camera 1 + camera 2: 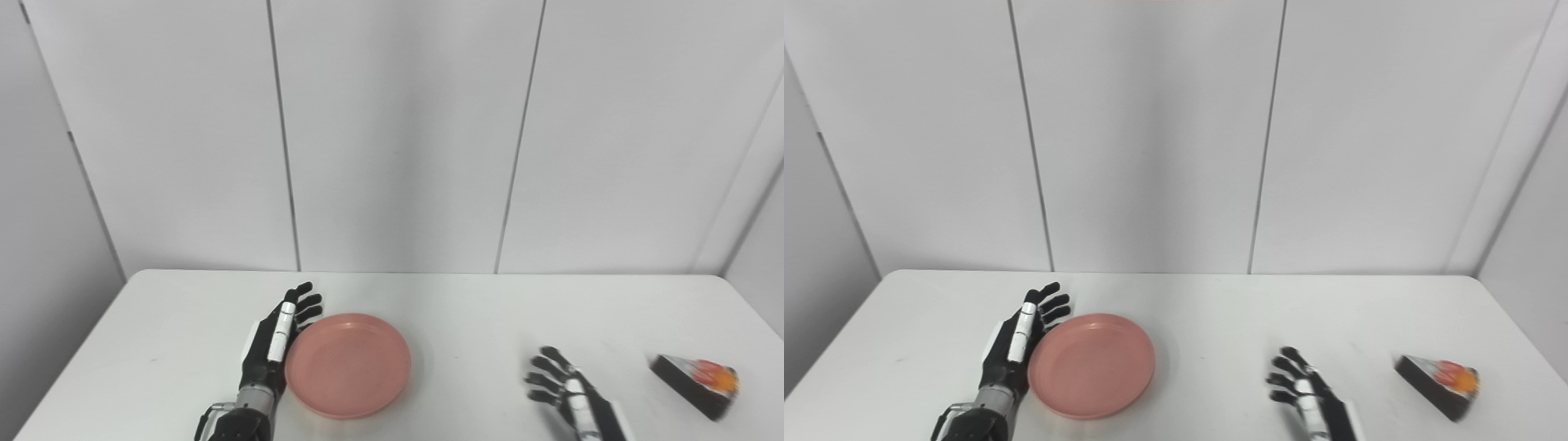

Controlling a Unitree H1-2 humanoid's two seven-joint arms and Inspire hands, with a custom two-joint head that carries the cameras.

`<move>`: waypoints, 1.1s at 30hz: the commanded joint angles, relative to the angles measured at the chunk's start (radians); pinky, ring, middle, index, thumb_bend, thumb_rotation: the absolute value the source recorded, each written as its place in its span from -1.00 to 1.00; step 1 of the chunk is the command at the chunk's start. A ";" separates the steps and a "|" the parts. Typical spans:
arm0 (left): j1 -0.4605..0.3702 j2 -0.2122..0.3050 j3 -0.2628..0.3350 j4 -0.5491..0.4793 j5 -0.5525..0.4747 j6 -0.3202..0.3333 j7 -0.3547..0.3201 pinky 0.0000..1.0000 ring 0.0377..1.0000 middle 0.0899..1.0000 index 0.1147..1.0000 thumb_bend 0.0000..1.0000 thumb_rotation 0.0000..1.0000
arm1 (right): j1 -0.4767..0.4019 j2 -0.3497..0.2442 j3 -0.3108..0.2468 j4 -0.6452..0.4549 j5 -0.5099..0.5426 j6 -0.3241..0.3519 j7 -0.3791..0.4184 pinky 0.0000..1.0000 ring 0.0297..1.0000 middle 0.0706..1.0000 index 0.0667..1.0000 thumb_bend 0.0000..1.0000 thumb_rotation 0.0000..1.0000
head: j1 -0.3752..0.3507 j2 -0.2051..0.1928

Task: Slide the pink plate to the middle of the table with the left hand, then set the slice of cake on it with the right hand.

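Note:
The pink plate (348, 364) lies flat on the white table (184, 318), a little left of the middle. My left hand (277, 343) is open, fingers straight, its palm side against the plate's left rim. The slice of cake (697, 378), dark with orange and red topping, lies at the right side of the table. My right hand (566, 392) is open with fingers spread, low over the table, to the left of the cake and apart from it. It holds nothing.
White wall panels stand behind the table's far edge. The table's right edge (759, 318) runs to the right of the cake. Bare tabletop lies between the plate and my right hand.

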 commanded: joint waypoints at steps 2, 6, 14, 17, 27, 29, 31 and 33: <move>-0.008 -0.031 -0.004 0.008 -0.016 -0.004 -0.010 0.41 0.57 0.59 0.56 0.53 0.84 | 0.054 0.040 0.024 0.035 -0.016 0.024 -0.020 0.42 0.51 0.63 0.66 0.61 0.97 | -0.019 0.005; -0.012 -0.055 0.002 0.000 -0.014 -0.004 0.013 0.44 0.56 0.58 0.55 0.56 0.83 | 0.047 0.057 0.039 0.024 -0.038 0.038 -0.038 0.41 0.51 0.63 0.68 0.62 0.99 | -0.057 0.013; -0.020 -0.072 0.000 -0.009 -0.041 0.021 -0.011 0.51 0.59 0.59 0.58 0.59 0.79 | 0.035 0.086 0.058 0.003 -0.064 0.077 -0.061 0.40 0.53 0.66 0.69 0.64 1.00 | -0.135 0.028; -0.019 -0.075 -0.011 -0.010 -0.025 0.010 -0.001 0.48 0.57 0.58 0.54 0.60 0.80 | 0.031 0.093 0.064 0.000 -0.070 0.085 -0.069 0.41 0.53 0.67 0.70 0.57 1.00 | -0.157 0.030; -0.033 -0.075 -0.033 -0.014 0.007 0.003 0.009 0.50 0.61 0.59 0.51 0.62 0.83 | 0.016 0.113 0.077 -0.001 -0.091 0.110 -0.093 0.43 0.53 0.68 0.71 0.52 1.00 | -0.211 0.032; -0.036 -0.076 -0.036 -0.009 0.010 0.001 0.008 0.50 0.60 0.59 0.53 0.63 0.83 | 0.012 0.110 0.075 0.008 -0.090 0.107 -0.093 0.42 0.54 0.69 0.71 0.52 1.00 | -0.229 0.025; -0.039 -0.079 -0.040 0.000 0.015 -0.006 0.010 0.52 0.61 0.60 0.54 0.63 0.84 | 0.011 0.107 0.072 0.014 -0.091 0.099 -0.095 0.42 0.54 0.69 0.72 0.53 1.00 | -0.232 0.023; -0.040 -0.081 -0.045 0.011 0.023 -0.017 0.014 0.53 0.62 0.61 0.56 0.60 0.86 | 0.014 0.106 0.067 0.017 -0.092 0.089 -0.101 0.42 0.54 0.69 0.71 0.52 1.00 | -0.230 0.019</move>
